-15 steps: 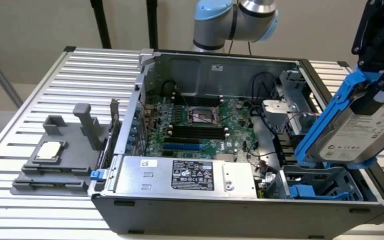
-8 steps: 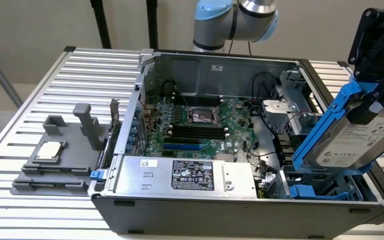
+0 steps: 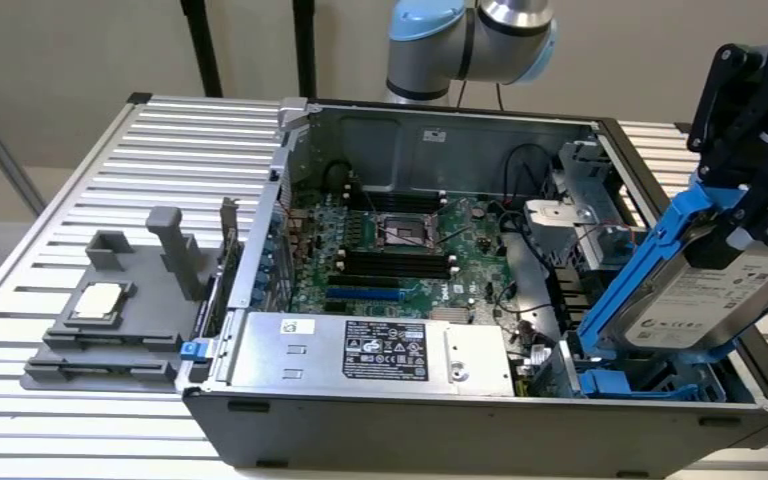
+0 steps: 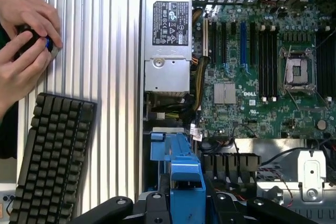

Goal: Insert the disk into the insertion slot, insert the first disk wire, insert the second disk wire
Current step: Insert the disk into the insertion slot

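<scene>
The disk [image 3: 718,295], a silver-grey drive with a white label in a bright blue frame [image 3: 651,260], hangs tilted steeply over the front corner of the open computer case at the exterior view's right. My black gripper [image 3: 758,215] is shut on its upper end. Below its lower end lies the insertion slot [image 3: 638,385], a cage with blue tabs inside the case. The wrist view looks down the blue frame [image 4: 184,177], clamped between my gripper [image 4: 184,205]. Black cables [image 3: 524,215] run near the cage; I cannot tell which are the disk wires.
A silver power supply [image 3: 371,350] with a black label fills the case's front, the green motherboard [image 3: 398,250] behind it. A grey fixture [image 3: 104,310] sits on the slatted table [image 3: 184,140]. In the wrist view a person's hands [image 4: 23,51] work beside a black keyboard [image 4: 50,156].
</scene>
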You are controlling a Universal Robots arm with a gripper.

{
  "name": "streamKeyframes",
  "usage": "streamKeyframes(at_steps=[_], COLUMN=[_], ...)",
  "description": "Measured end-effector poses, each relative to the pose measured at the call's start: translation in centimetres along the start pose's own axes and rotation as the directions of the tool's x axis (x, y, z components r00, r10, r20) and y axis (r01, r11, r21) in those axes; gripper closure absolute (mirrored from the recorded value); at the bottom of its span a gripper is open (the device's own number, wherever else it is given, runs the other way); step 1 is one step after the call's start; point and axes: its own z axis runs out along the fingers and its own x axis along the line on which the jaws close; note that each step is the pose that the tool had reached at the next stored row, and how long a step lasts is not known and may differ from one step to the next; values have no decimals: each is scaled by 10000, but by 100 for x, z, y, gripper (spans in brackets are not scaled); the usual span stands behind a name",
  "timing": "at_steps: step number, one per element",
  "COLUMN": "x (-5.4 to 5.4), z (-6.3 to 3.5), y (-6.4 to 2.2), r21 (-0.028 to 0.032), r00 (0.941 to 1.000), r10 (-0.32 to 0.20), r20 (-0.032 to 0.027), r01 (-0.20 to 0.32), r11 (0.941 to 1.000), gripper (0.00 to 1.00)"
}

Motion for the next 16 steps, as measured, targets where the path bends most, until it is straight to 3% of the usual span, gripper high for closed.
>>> streamKeyframes(at_steps=[7, 16], x=[26, 76], z=[41, 75], y=[-2, -5], r21=[-1, 16], r00=[9999, 9999], r10=[-6, -12], r20=[145, 170], r01=[6, 12], r11=[10000, 10000], gripper=[68, 68])
